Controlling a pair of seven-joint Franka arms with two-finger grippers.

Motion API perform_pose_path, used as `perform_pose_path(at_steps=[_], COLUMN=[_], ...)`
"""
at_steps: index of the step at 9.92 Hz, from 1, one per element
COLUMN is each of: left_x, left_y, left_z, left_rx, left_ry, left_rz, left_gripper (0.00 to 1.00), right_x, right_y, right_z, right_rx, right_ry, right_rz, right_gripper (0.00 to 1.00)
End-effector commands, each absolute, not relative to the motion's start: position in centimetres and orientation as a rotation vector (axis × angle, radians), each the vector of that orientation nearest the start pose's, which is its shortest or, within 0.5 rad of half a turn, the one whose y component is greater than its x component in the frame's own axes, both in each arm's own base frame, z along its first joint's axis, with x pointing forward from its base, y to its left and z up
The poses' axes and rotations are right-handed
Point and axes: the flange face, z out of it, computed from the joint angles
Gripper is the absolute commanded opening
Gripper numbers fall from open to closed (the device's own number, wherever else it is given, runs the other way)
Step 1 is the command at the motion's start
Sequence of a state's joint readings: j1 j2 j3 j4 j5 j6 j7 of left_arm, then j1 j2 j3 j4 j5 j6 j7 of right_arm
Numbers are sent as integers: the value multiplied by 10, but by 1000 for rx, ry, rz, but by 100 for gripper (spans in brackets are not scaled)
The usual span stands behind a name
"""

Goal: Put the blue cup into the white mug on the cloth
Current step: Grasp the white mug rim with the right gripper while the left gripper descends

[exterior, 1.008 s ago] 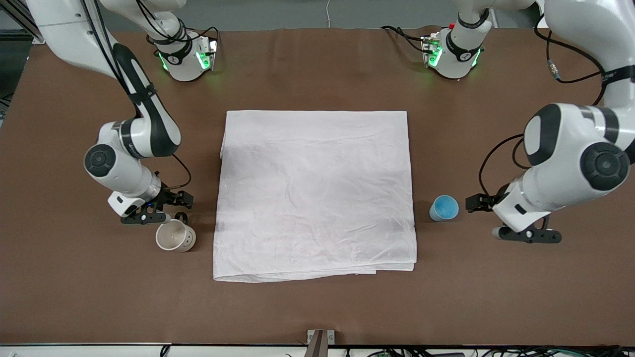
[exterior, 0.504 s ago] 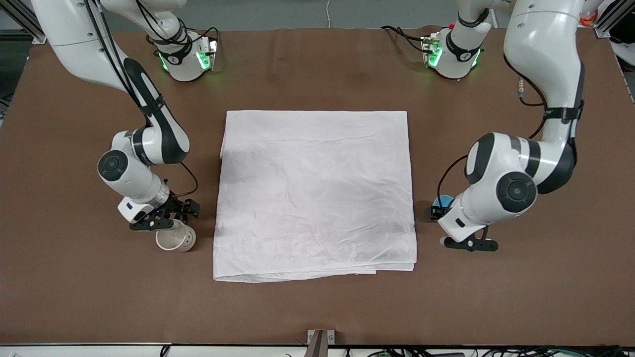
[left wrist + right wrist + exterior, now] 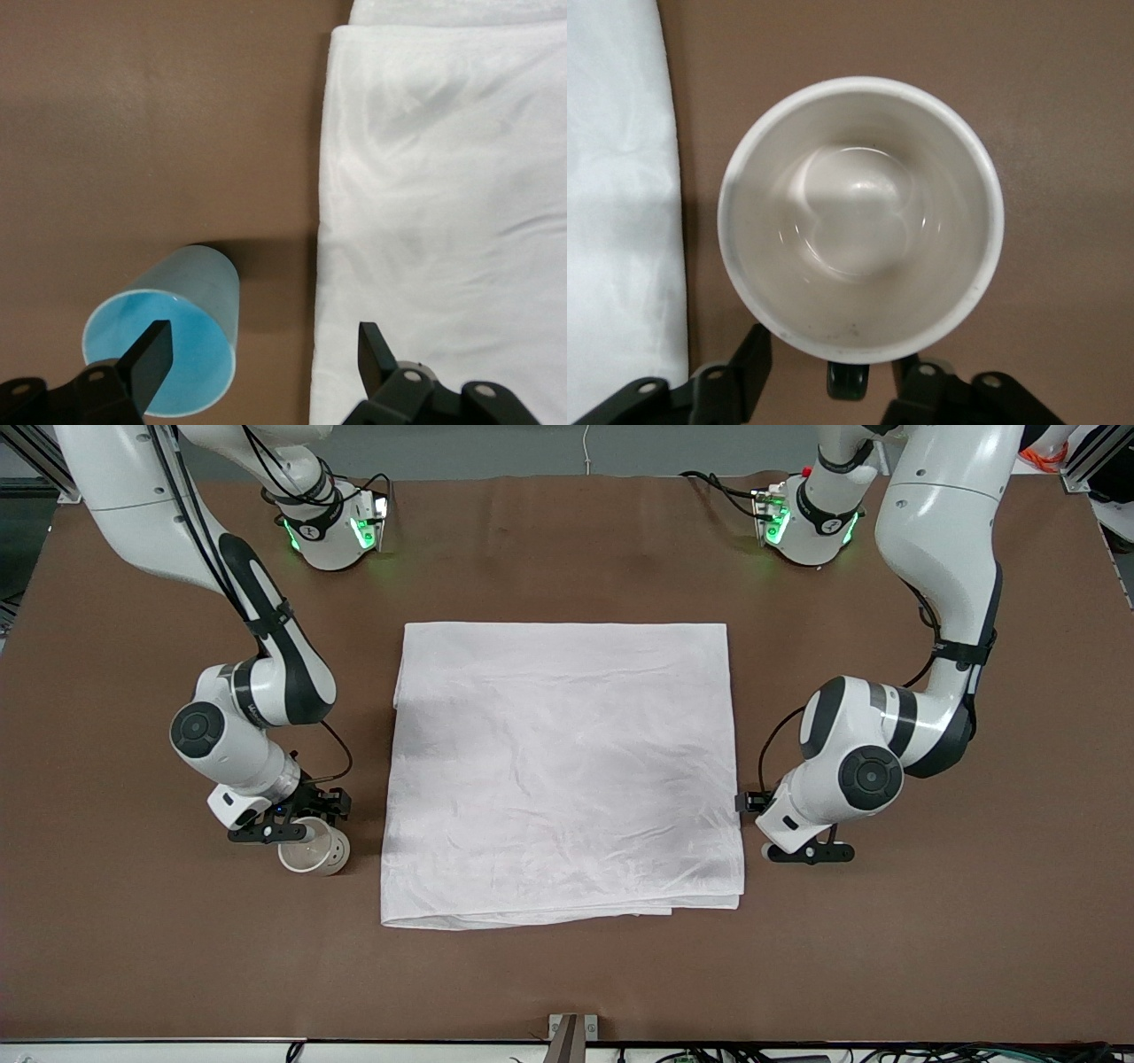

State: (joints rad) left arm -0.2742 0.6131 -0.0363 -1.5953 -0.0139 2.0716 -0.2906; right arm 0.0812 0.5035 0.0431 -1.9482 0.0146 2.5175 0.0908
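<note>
1. Status: early. Nothing is on the cloth [image 3: 563, 771] yet, and the cup [image 3: 168, 341] is not in the mug [image 3: 312, 855]. Both arms are down at their objects; judging from the frames, neither is lifted.
2. Mug: stands upright on the bare table just off the cloth edge, toward the right arm's end. It looks empty in the right wrist view [image 3: 859, 221], with its dark handle [image 3: 847, 381] sitting between the fingers.
3. Right gripper [image 3: 824, 376]: low at the mug's rim, over the handle side. Jaws spread, one finger [image 3: 749, 363] on each side of the handle, apparently not yet clamped on it.
4. Cup: upright on the bare table beside the opposite cloth edge, toward the left arm's end. It is hidden by the left arm in the front view and clear only in the left wrist view.
5. Left gripper [image 3: 261, 359]: low over the gap between cup and cloth. Jaws open; one finger [image 3: 151, 359] is over the cup's blue opening, the other over the cloth edge. It is off-centre, so I'd judge it needs to shift toward the cup before closing.
6. Left to do: grip the mug, set it on the cloth, grip the cup, and drop it into the mug.
7. Text/brands: none readable. There are small dark marks on the mug's side, but no legible writing.
</note>
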Motion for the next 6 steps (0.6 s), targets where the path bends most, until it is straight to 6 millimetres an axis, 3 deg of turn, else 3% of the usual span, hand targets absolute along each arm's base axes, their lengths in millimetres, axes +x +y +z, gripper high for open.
perform_pose_path(at_steps=[1, 2, 4, 6], left_x=[637, 636, 635, 633], left_y=[-204, -203, -199, -199], left_z=[262, 256, 248, 240], left_rx=[-3110, -3106, -3100, -3095], left_ry=[-2, -3, -12, -6], left_rz=[229, 242, 265, 280], left_gripper=[90, 90, 88, 72], right_x=[634, 634, 634, 634], right_y=[72, 72, 74, 74], right_z=[239, 240, 240, 241], right_rx=[-3109, -3111, -3111, -3111], right_ry=[10, 8, 11, 10], right_rz=[-27, -24, -24, -26], right_gripper=[15, 8, 1, 0])
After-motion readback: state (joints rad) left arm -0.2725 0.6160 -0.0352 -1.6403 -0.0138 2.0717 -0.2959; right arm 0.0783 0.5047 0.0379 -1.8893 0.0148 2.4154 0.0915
